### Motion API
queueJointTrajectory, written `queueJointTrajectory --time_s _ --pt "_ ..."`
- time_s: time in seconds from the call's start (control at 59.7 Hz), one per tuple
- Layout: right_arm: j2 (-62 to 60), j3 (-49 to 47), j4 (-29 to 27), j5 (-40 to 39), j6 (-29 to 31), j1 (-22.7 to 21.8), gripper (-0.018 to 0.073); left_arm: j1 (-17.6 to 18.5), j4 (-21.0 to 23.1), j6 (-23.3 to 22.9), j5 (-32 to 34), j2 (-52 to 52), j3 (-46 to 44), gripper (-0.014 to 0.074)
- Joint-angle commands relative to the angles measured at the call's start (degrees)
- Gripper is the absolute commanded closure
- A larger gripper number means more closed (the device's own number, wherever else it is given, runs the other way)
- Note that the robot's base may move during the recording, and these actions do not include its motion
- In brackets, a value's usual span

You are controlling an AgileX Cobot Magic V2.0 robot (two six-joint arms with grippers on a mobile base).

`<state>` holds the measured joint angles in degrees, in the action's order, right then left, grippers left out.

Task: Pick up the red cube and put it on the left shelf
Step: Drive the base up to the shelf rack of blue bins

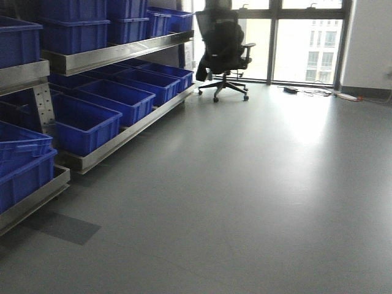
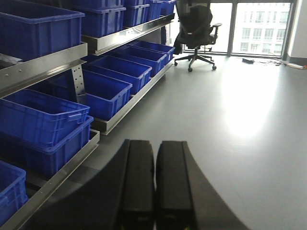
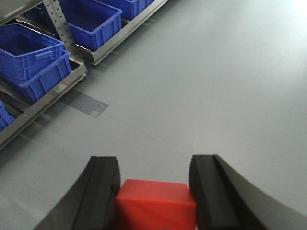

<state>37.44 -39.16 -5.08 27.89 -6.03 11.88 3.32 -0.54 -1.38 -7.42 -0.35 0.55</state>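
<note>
In the right wrist view my right gripper (image 3: 154, 172) is shut on the red cube (image 3: 156, 206), which fills the space between its two black fingers above the grey floor. In the left wrist view my left gripper (image 2: 155, 153) is shut and empty, its fingers pressed together, pointing along the floor beside the left shelf (image 2: 48, 64). The metal shelf also runs along the left of the front view (image 1: 116, 55) and shows at the upper left of the right wrist view (image 3: 72, 79). Neither gripper shows in the front view.
The shelf holds several blue plastic bins (image 1: 92, 122) on both levels (image 2: 43, 117). A black office chair (image 1: 223, 52) stands at the far windows. Cables and a small device (image 1: 306, 92) lie on the floor near the window. The grey floor (image 1: 257, 184) stretches to the right.
</note>
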Motion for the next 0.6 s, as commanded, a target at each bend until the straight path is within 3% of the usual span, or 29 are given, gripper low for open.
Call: queueJointTrajectory --time_s 0.0,0.586 --pt "0.0 -1.5 0.4 -4.9 0.1 0.0 0.0503 0.2 0.2 0.0 5.0 -0.9 1.3 0.0495" --pt "0.0 -1.5 0.4 -4.9 0.1 0.0 0.0503 0.2 0.2 0.0 5.0 -0.9 1.3 0.0495"
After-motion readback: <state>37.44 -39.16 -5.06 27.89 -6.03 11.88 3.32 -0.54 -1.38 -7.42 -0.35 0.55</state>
